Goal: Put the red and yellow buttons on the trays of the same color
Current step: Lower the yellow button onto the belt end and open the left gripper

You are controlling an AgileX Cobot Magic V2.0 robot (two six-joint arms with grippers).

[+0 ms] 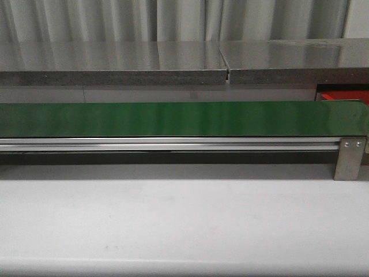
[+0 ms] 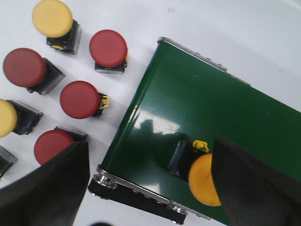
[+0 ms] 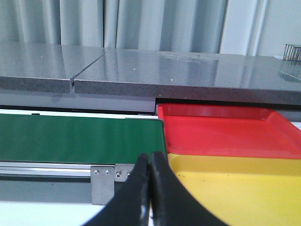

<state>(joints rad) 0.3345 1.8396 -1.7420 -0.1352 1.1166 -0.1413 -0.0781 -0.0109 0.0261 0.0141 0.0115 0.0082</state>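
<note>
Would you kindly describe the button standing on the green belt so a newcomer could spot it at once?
Find the green conveyor belt in the left wrist view and follow it to its roller end. A yellow button stands there upright, beside the left end effector's finger. It alone is on the belt; the others sit on the white table.

A long green conveyor belt [image 1: 173, 118] runs across the white table [image 1: 184, 225] on a silver rail [image 1: 173, 144]. Behind it stands a grey counter [image 1: 115, 60], backed by pale curtains [image 1: 75, 20].

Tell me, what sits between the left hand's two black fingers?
A yellow button standing on the green belt, seen in the left wrist view.
</note>
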